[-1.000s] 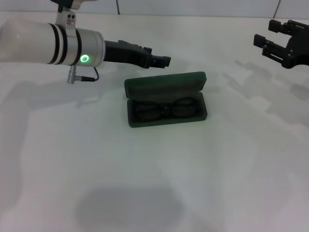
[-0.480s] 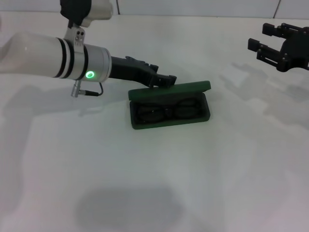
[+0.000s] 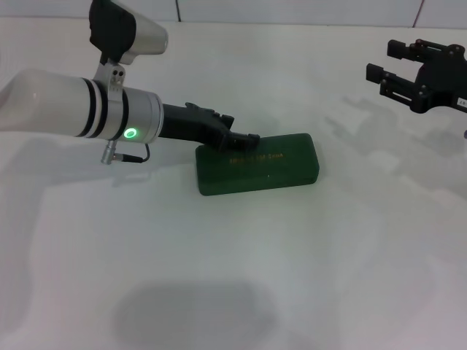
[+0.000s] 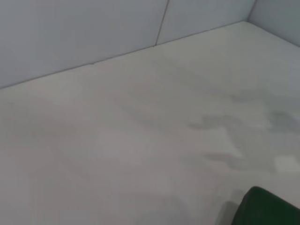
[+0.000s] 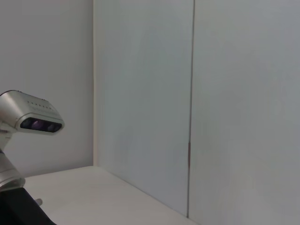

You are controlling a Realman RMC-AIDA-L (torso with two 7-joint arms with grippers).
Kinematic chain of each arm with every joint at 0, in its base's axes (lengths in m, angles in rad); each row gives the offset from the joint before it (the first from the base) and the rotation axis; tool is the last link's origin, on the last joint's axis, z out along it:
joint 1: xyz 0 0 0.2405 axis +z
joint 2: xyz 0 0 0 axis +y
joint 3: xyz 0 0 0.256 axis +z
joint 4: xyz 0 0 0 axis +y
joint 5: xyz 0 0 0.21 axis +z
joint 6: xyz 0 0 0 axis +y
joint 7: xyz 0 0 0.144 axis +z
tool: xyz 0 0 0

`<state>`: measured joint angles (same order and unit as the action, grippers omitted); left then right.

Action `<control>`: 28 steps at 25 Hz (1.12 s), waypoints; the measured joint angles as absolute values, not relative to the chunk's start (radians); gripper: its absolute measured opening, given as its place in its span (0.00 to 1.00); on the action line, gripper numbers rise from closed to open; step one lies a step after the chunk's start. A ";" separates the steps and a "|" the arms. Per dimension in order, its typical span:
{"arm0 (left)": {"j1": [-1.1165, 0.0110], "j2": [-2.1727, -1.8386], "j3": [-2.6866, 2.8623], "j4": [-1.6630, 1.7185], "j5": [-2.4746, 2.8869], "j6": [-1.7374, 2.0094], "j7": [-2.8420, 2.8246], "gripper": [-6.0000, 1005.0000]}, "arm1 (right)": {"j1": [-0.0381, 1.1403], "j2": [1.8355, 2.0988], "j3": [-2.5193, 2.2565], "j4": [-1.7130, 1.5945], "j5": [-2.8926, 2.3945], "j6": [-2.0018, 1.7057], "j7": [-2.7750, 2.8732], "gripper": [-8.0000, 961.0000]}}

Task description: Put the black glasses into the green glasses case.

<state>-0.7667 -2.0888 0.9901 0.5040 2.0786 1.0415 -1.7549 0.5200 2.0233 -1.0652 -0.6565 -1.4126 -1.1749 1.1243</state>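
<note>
At the middle of the pale tabletop lies the dark green rectangular hard glasses case, its lid now down flat with the small gold lettering facing up. A second ago that lid stood upright and the thin black-framed glasses could be seen lying on the dark lining; half a second ago it was halfway down. The black glasses are hidden now, presumably inside the closed case, so the placing looks done and the closing nearly so; whether the lid has latched cannot be told.

Touching the case's far-left corner is the left gripper, its black fingers lying over the lid's edge as if pressing it; it has come forward and down with the lid. Its fingers are open wide with nothing held between them. The left wrist view catches only one rounded green corner of the case against bare table.

Well apart, at the far right, the right gripper hangs above the white table with fingers spread and nothing in them, drifting slowly left and toward the front.

Open surface surrounds the case on every side, so the left arm could lift straight up and back without meeting anything.
</note>
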 joint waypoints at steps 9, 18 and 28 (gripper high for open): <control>-0.673 -2.082 0.986 0.562 1.817 1.240 -1.504 0.72 | 0.517 2.013 -1.099 -0.671 -1.421 -1.340 1.121 0.65; -0.382 -2.049 0.985 0.615 1.472 1.784 -0.998 0.72 | 0.523 2.005 -1.108 -0.677 -1.451 -1.647 1.119 0.69; -0.298 -2.054 0.986 0.580 1.458 1.893 -0.939 0.72 | 0.549 2.024 -1.182 -0.624 -1.493 -1.601 1.068 0.88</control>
<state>-0.2979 -2.0540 0.9856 0.5796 1.4575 1.8932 -0.9391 0.5491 2.0238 -1.1824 -0.6239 -1.4930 -1.6007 1.0677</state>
